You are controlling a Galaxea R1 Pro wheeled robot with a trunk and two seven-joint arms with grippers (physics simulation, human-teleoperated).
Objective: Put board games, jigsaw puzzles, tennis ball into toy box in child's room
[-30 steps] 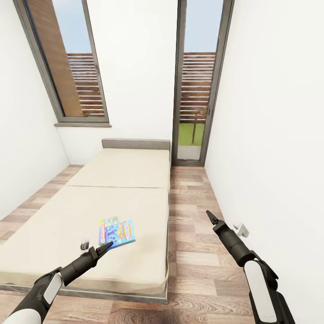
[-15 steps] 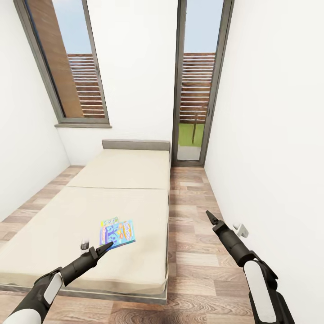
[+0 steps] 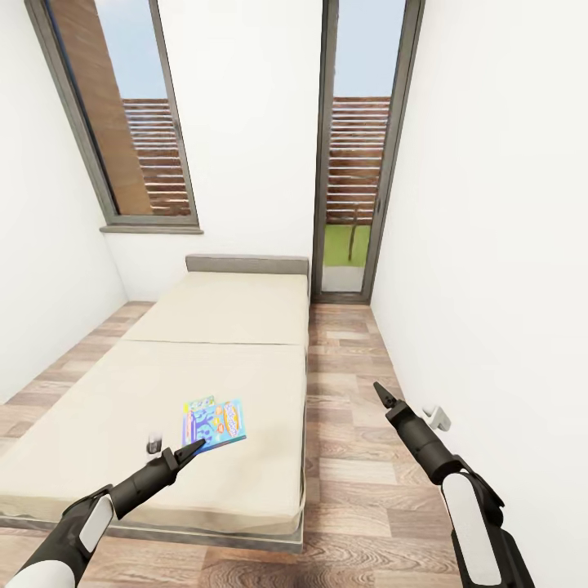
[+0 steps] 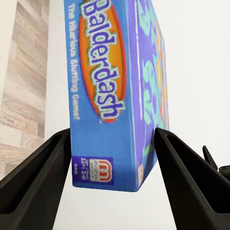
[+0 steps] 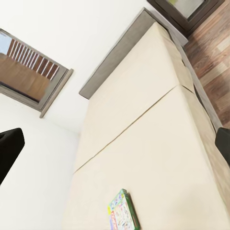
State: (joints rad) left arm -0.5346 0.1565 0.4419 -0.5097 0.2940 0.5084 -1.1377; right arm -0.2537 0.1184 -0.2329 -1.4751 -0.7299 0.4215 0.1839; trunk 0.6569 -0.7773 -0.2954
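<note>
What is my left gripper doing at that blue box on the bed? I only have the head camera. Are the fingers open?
Observer: Closed on the box, holding it. In the left wrist view the left gripper has one finger on each side of the blue board game, with the box's near end between them.
Operator: Which game is it?
Observer: The lid reads Balderdash.
Operator: And the right gripper?
Observer: The right wrist view shows its fingers wide apart with nothing between them. It looks across the bed towards a green-edged board game lying flat on it.
</note>
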